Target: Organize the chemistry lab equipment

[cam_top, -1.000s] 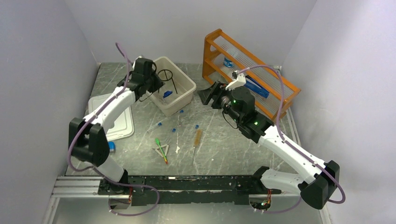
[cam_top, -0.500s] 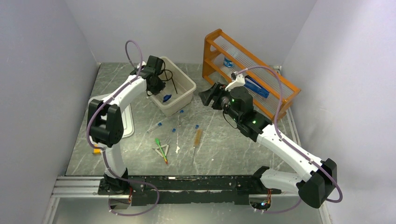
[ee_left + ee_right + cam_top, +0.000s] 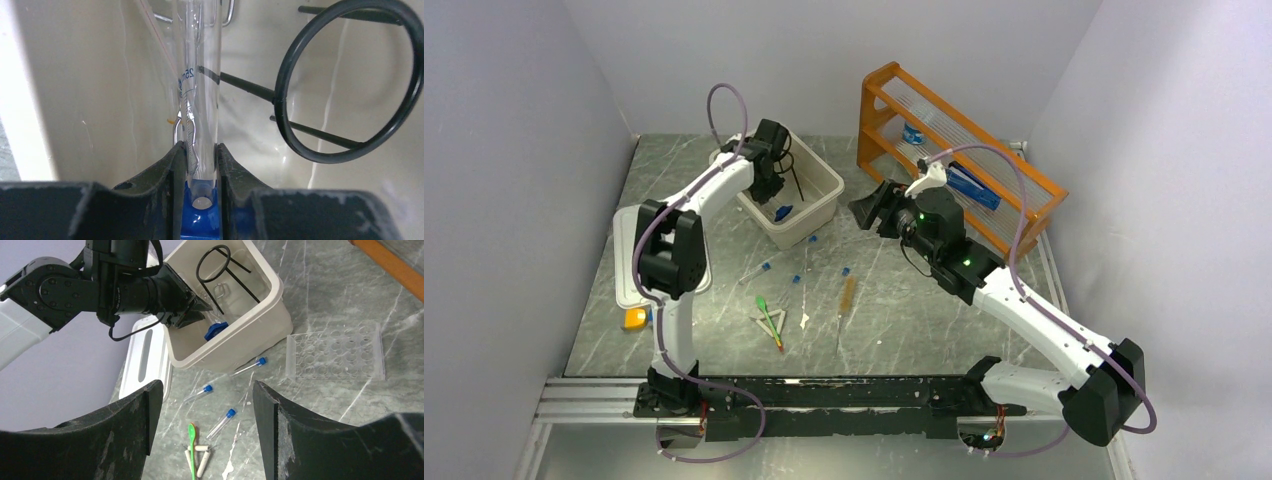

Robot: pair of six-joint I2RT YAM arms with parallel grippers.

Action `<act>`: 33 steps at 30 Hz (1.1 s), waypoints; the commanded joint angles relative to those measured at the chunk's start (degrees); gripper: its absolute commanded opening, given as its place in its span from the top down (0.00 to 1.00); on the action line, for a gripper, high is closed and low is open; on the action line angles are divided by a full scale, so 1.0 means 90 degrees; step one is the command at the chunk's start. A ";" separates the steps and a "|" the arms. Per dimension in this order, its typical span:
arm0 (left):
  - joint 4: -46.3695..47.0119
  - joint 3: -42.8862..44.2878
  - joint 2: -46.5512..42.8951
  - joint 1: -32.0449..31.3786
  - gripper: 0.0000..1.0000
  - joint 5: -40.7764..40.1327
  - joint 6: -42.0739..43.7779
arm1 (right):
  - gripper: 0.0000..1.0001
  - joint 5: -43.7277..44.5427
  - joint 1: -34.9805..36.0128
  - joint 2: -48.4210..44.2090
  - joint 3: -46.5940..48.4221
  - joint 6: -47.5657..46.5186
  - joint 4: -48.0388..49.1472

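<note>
My left gripper (image 3: 776, 190) reaches into the white bin (image 3: 824, 205). It is shut on a clear glass tube with a blue end (image 3: 201, 125), seen between the fingers in the left wrist view (image 3: 200, 150). A black wire ring stand (image 3: 345, 80) stands in the bin beside it. My right gripper (image 3: 872, 207) is open and empty above the table (image 3: 207, 390). Below it lie three blue-capped test tubes (image 3: 222, 422), a green spoon (image 3: 192, 450) and a clear tube rack (image 3: 335, 352).
The orange wooden shelf rack (image 3: 954, 170) stands at the back right. A white lid (image 3: 629, 275) lies left of the bin, with an orange block (image 3: 635, 318) by it. A brown brush (image 3: 848, 296) lies mid-table.
My left arm has reached down into the bin, tube in its jaws. The orange block has come into view. The right arm has hardly moved.
</note>
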 commanded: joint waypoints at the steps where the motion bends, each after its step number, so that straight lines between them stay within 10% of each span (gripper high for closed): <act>1: -0.0248 0.0118 0.0113 -0.0070 0.88 -0.0321 -0.0301 | 0.31 -0.0071 -0.0062 -0.0061 -0.0074 0.0070 0.0157; 33: -0.0388 0.0760 0.0054 -0.0070 0.57 -0.0276 0.0959 | 0.30 -0.0051 -0.0068 -0.0202 -0.0290 -0.0107 -0.0289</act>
